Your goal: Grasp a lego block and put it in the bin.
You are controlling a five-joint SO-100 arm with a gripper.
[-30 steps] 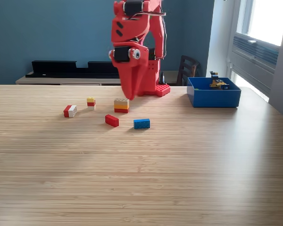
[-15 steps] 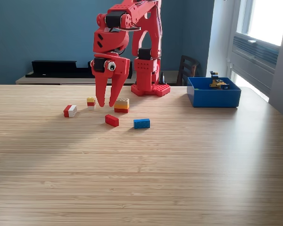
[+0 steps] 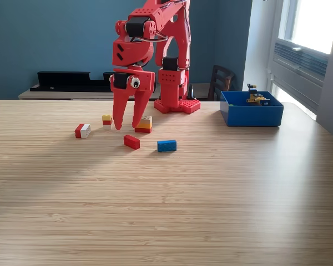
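My red gripper (image 3: pixel 127 127) hangs open, fingertips pointing down, just above the table with nothing between them. A red lego block (image 3: pixel 131 142) lies a little in front of the tips. Partly behind the finger on the exterior view's right stands a stacked yellow-orange-red block (image 3: pixel 145 125). A small yellow-and-red block (image 3: pixel 106 120) sits just to the exterior view's left of the other finger. Farther left lies a red-and-white block (image 3: pixel 82 131), and a blue block (image 3: pixel 166 145) lies to the right. The blue bin (image 3: pixel 251 108) stands at the back right, holding a few pieces.
The arm's red base (image 3: pixel 176 104) stands on the table behind the blocks. A dark chair (image 3: pixel 220 80) and a long black object on a low shelf (image 3: pixel 66 80) are behind the table. A window is at the exterior view's right.
The arm swung to the exterior view's left and the gripper opened; over the last half second it lowered slightly and shifted a little right, toward the blocks.
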